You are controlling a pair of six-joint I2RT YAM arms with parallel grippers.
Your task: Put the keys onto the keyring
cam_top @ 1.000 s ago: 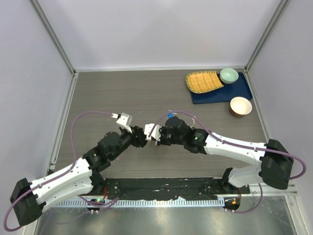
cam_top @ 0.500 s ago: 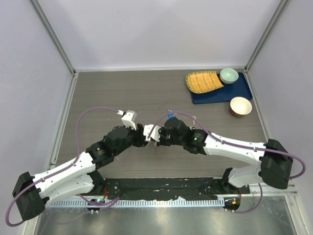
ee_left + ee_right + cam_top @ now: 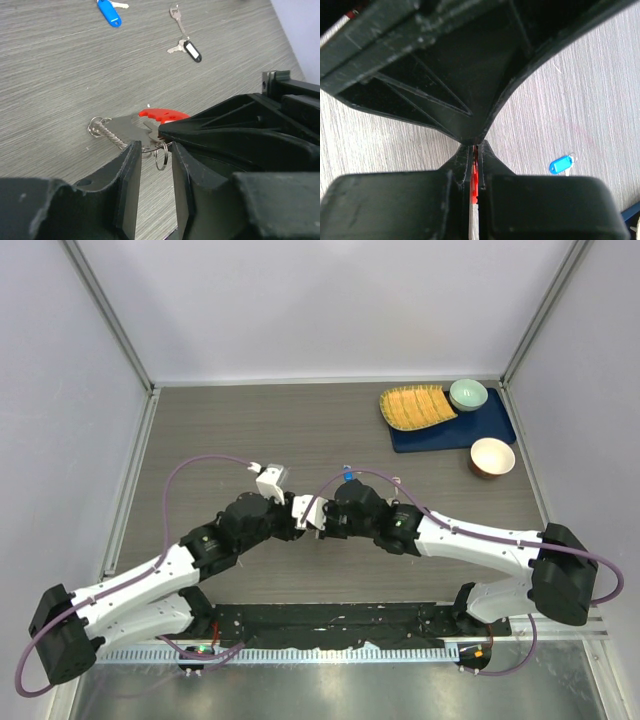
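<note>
So over the last second the white-and-black left arm (image 3: pixel 150 585) has swung in toward the middle. Its black shoulder end at the near-left corner has crept up and to the right. The small white camera block on its wrist (image 3: pixel 271 480) has slid right and a touch further back. That's pushed the left gripper (image 3: pixel 293 524) closer in on the right gripper (image 3: pixel 312 523). The thin purple cable loop (image 3: pixel 190 465) over the left arm has moved right too. The right arm's elbow nudged left a hair.

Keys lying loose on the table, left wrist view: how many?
3: a blue-headed key at the top left, a plain silver key right of it, a black-headed key just below that. More may be hidden.
</note>
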